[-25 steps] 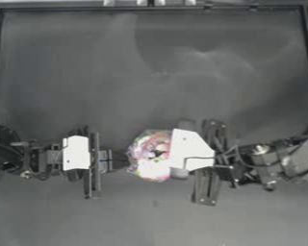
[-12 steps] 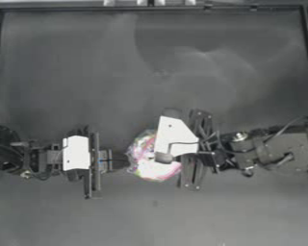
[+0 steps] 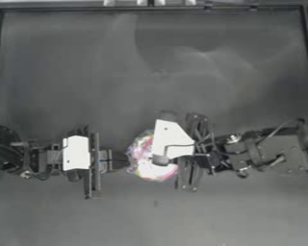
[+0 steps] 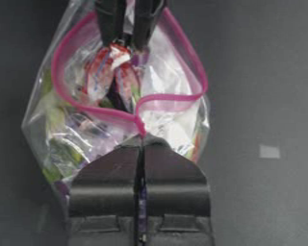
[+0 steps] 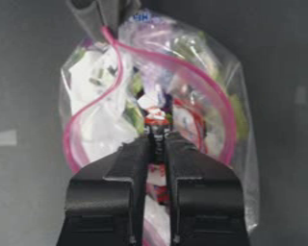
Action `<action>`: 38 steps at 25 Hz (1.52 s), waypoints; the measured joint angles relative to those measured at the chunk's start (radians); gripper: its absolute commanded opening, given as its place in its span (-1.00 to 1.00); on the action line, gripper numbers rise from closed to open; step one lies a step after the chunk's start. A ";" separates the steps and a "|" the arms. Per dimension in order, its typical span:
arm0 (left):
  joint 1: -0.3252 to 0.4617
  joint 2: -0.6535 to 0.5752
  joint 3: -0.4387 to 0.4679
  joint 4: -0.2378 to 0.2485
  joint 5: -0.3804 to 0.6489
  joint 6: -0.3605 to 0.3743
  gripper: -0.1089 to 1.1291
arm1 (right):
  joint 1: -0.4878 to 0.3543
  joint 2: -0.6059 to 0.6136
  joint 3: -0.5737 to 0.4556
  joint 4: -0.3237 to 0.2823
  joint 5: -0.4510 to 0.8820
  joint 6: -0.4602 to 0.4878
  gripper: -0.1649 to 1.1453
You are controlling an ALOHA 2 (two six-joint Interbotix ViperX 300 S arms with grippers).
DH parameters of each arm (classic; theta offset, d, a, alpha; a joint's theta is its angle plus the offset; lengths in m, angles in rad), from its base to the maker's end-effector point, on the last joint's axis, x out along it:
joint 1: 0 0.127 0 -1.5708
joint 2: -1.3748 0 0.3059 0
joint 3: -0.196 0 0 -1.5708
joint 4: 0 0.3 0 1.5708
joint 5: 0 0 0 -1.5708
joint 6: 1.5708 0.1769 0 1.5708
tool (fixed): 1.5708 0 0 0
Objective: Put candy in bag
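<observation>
Reaching into the mouth of the bag [image 3: 147, 161], the right pincer [image 5: 158, 139] has its tips down among the sweets, so the job looks nearly over. Its jaws sit almost together with something small, pale and red-marked pinched between them. I take that for the candy [image 5: 155, 126], though among so many wrappers I cannot be sure it is not one already in the bag. If it is, what remains is to let go and draw out; the mouth is open, and nothing shows whether closing it is wanted.

The left pincer [image 4: 142, 141] is closed tight on the near lip of the bag, right on the pink strip [image 4: 118, 113], and holds that edge up so the mouth gapes in a loop. From above, the two arms meet low on the bench [image 3: 150, 62], left from the left, right from the right, with the bag between them.

The bag is thin clear film, crinkled and glossy, bulging where the contents press out. The strip is a narrow, stiffer ridge that bends in smooth curves and kinks at the pinch. Inside are small twisted wrappers, white, red, green and purple, crumpled and shiny. The pincer fingers are dark, matte and hard-edged. The bench is flat, dull and dark grey.
</observation>
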 measured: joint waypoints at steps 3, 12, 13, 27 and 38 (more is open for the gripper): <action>0.000 0.002 0.000 0.000 0.000 0.000 -0.64 | -0.006 0.009 0.000 -0.003 0.000 0.000 0.04; 0.000 0.000 0.000 0.000 0.000 0.000 -0.64 | -0.011 0.011 -0.009 -0.003 -0.002 0.006 0.72; 0.000 0.002 0.002 0.000 0.000 0.000 -0.64 | -0.011 0.011 -0.012 -0.003 -0.003 0.005 0.72; 0.000 0.000 0.002 0.000 -0.002 0.003 -0.64 | 0.021 -0.087 -0.025 -0.003 0.054 0.002 0.72; 0.015 -0.035 0.015 0.002 -0.034 0.026 -0.64 | 0.064 -0.146 -0.023 -0.012 0.104 0.002 0.72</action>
